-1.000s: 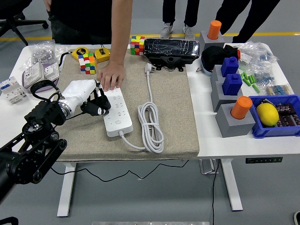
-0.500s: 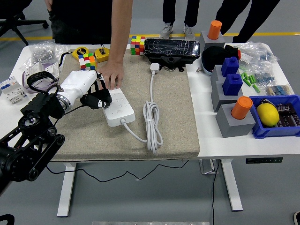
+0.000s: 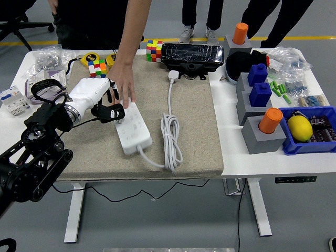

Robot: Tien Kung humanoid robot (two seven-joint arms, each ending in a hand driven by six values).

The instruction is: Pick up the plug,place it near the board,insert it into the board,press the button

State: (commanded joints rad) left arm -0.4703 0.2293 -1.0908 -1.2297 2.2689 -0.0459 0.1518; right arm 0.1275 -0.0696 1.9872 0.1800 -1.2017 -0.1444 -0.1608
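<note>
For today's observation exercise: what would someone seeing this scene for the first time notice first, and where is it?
At the middle of the beige mat, the white power strip lies with two hands at its far end: the robot's left hand from the left and a person's hand from above. Beside it on the right, its coiled cable runs up to the plug.

No legible text, label, brand or number to be made out, faint markings seen on the white packets [image 3: 11, 98] at nine o'clock, too small to be read
</note>
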